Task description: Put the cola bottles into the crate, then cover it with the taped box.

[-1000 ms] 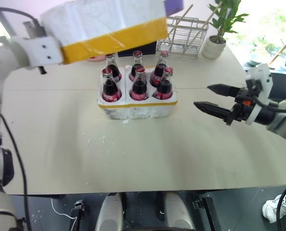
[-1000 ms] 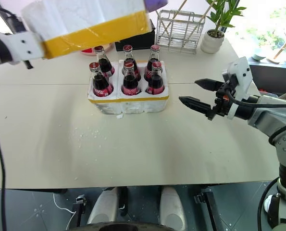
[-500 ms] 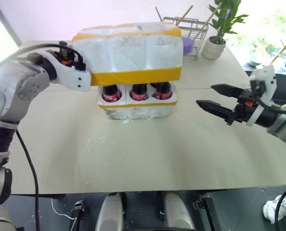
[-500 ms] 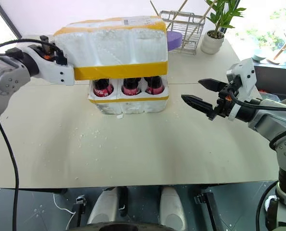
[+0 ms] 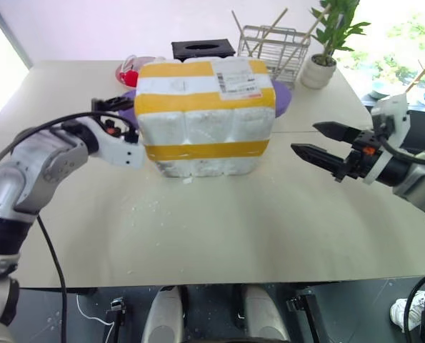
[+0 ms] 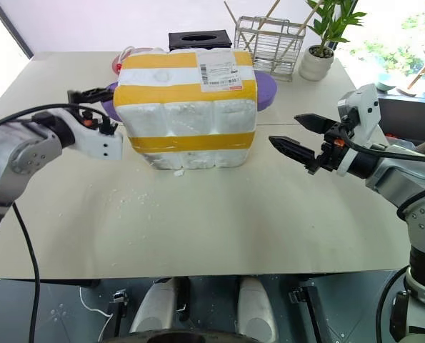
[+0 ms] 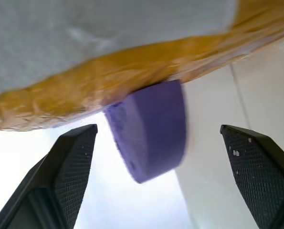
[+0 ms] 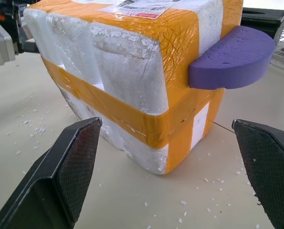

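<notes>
My left gripper (image 5: 119,118) sits just beside the left end of the taped box (image 5: 206,118), its two black fingers spread wide and closed on nothing; in the left wrist view the fingers (image 7: 68,176) stand apart with the box's yellow tape above them and a purple foam piece (image 7: 151,129) between them, farther off.

The taped box stands upright on the desk (image 5: 219,229), near the middle and toward the far edge, white styrofoam with wide yellow bands and a shipping label (image 5: 237,77) on its top. It is set down over the crate (image 5: 205,168), of which I can see only a white strip below the lower yellow band, resting on the desk. The cola bottles are hidden under the box. White crumbs (image 5: 144,207) lie scattered on the desk in front of it.

Behind the box, along the far edge, are a black tissue box (image 5: 203,48), a wire rack (image 5: 273,50) and a potted plant (image 5: 323,53). The purple foam piece pokes out past the box's right end.

My right gripper (image 5: 316,141) hovers over the desk's right side, well apart from the box, pointing toward it, fingers wide open and empty.
</notes>
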